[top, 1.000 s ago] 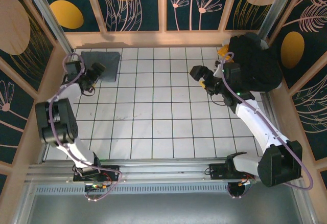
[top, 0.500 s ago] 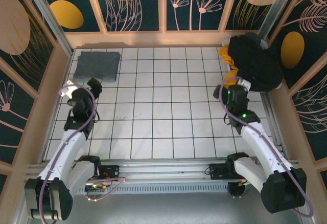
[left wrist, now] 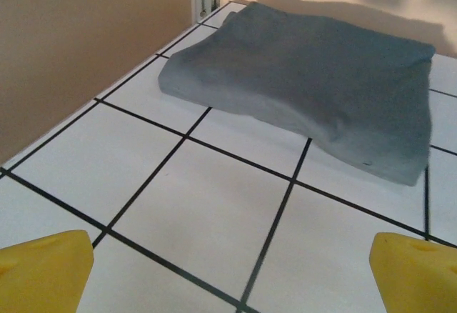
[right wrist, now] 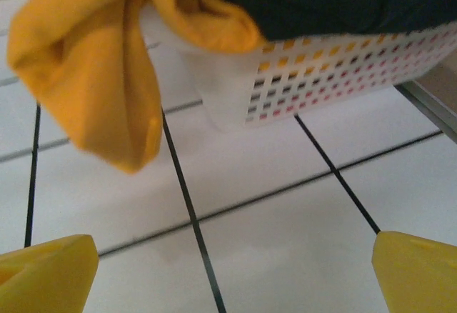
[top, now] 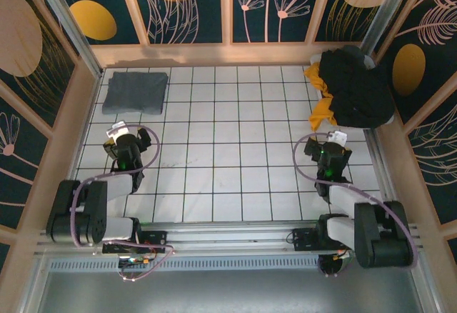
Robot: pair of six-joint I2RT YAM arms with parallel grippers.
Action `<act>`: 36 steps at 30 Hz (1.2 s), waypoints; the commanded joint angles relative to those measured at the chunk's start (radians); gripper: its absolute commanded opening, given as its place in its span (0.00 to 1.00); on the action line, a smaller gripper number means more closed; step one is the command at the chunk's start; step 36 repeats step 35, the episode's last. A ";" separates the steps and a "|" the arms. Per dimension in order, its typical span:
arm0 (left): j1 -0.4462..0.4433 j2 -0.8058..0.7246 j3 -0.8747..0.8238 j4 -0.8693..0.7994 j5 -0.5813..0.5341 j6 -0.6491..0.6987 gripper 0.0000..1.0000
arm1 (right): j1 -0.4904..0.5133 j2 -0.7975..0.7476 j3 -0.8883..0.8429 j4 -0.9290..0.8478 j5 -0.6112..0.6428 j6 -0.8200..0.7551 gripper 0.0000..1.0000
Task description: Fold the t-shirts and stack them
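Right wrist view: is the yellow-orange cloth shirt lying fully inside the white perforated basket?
No, the yellow-orange cloth shirt spills over the rim of the white perforated basket and hangs down outside its wall toward the tiled floor.

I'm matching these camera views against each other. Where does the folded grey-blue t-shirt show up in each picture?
Top external: the folded grey-blue t-shirt lies flat in the far left corner of the tiled table.
Left wrist: it lies ahead, upper centre to right, beyond the open left hand.
Right wrist: not in this picture; it faces a white basket with a yellow-orange shirt hanging out.
Shared landmark: the table's black grid lines.
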 commanded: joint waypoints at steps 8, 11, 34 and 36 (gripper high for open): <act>0.034 0.099 -0.224 0.710 0.104 0.083 0.99 | -0.095 0.234 0.046 0.478 -0.237 -0.020 0.99; 0.036 0.106 -0.174 0.643 0.117 0.085 0.99 | -0.098 0.290 0.024 0.567 -0.262 -0.027 0.99; 0.026 0.123 -0.095 0.507 0.151 0.118 0.99 | -0.046 0.367 0.036 0.615 -0.217 -0.077 0.99; 0.026 0.123 -0.096 0.507 0.151 0.117 0.99 | -0.046 0.368 0.036 0.615 -0.217 -0.077 0.99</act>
